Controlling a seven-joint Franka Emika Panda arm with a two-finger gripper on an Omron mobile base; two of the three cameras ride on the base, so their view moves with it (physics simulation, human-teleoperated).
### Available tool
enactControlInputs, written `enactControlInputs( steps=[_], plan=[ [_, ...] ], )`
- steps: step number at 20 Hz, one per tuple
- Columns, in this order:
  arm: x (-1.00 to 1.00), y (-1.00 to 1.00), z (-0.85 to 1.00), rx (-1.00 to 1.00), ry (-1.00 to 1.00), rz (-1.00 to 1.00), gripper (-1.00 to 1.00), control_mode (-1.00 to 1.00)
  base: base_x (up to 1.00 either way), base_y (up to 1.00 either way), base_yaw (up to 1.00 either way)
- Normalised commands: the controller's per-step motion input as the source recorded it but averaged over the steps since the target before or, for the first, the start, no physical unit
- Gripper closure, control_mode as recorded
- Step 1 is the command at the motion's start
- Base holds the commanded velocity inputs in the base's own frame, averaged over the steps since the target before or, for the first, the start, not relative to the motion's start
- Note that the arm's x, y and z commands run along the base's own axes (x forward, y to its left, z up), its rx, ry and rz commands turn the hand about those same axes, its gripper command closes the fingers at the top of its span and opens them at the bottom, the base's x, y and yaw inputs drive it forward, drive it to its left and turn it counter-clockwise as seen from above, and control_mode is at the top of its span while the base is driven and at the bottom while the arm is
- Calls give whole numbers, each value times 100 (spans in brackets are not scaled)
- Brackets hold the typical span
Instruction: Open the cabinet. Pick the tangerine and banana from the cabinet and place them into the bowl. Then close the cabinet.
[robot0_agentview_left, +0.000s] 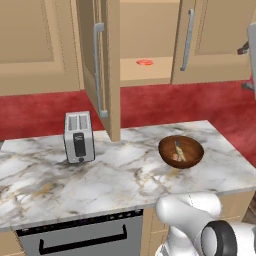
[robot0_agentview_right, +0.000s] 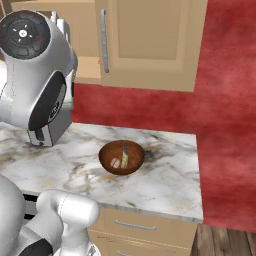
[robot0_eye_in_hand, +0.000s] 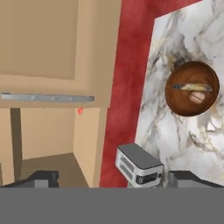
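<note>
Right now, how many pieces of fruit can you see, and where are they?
2. The tangerine lies on the shelf of the open cabinet. The banana lies in the bowl on the counter. More may be hidden behind the doors.

You see one cabinet (robot0_agentview_left: 150, 37) with two doors and two bar handles, one tangerine (robot0_agentview_left: 144, 62), one bowl (robot0_agentview_left: 181, 151) holding one banana (robot0_agentview_left: 178, 149), one toaster (robot0_agentview_left: 79, 136), one counter (robot0_agentview_left: 100, 175).
</note>
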Motion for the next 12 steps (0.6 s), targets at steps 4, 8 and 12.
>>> enactControlInputs(
  steps=[4,8,12],
  plan=[
    [-64,50,0,-13,0,0,-100,-100,0,0,0],
    [-48,54,-1,-12,0,0,-100,-100,0,0,0],
    [-21,58,-12,-12,-3,0,-100,-100,0,0,0]
  ],
)
